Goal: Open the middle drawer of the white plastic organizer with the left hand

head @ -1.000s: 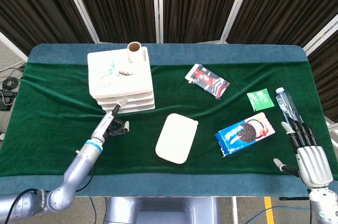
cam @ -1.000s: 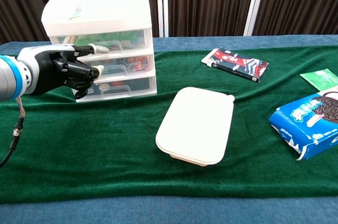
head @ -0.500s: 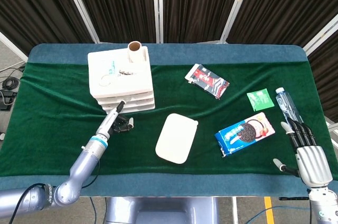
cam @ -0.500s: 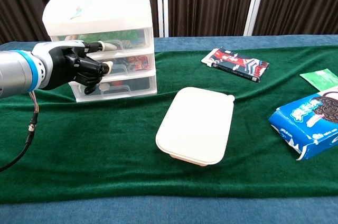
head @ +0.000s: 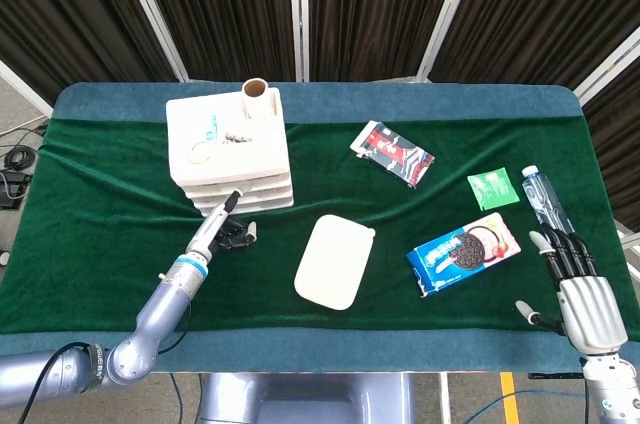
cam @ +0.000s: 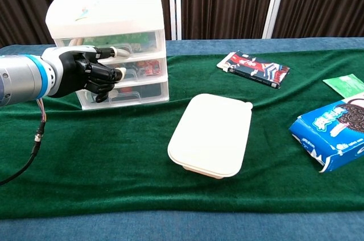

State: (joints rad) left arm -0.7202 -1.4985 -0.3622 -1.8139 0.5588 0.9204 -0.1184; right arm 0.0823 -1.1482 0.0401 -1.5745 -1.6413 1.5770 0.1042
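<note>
The white plastic organizer (head: 230, 149) (cam: 108, 19) stands at the back left of the table, all three drawers closed. Its middle drawer (cam: 143, 69) shows red contents through the clear front. My left hand (cam: 85, 75) (head: 226, 227) hovers just in front of the middle drawer with its fingers curled in and its pale fingertips (cam: 120, 71) pointing at the drawer front. From above, no gap shows between hand and organizer. My right hand (head: 580, 289) hovers above the table's front right corner, fingers spread, holding nothing.
A white lidded box (head: 335, 261) (cam: 213, 133) lies mid-table. To the right are a blue cookie box (head: 465, 251) (cam: 335, 130), a dark snack packet (head: 393, 152) (cam: 253, 63), a green sachet (head: 493, 188) and a water bottle (head: 545, 199). A cardboard roll (head: 255, 94) stands on the organizer.
My left hand has moved right and forward along the organizer's front, from its left edge to in front of the middle drawer. The right hand has stayed put.
</note>
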